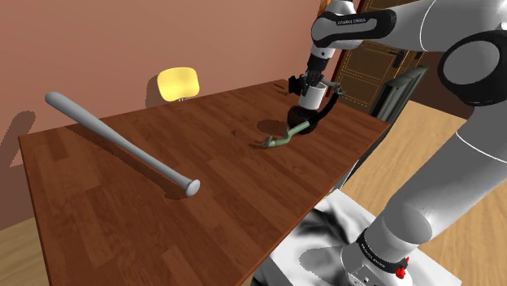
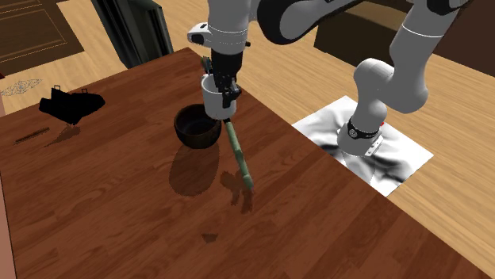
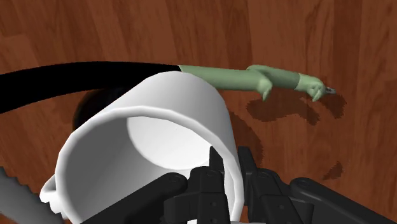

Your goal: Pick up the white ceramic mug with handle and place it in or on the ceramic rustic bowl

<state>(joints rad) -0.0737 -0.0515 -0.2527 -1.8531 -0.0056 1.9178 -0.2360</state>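
1. The white mug (image 2: 212, 97) is held in the air about upright, its mouth turned up toward the gripper (image 2: 225, 85) and its long axis near vertical
2. Its wall is clasped by the fingers (image 3: 213, 184), one inside the rim and one outside
3. It is seen just above the rim of the dark bowl (image 2: 196, 129) on the worktop (image 2: 119, 206), beside a green stick (image 2: 239, 157)
4. In the wrist view the bowl is partly hidden behind the mug, and the handle's direction cannot be made out
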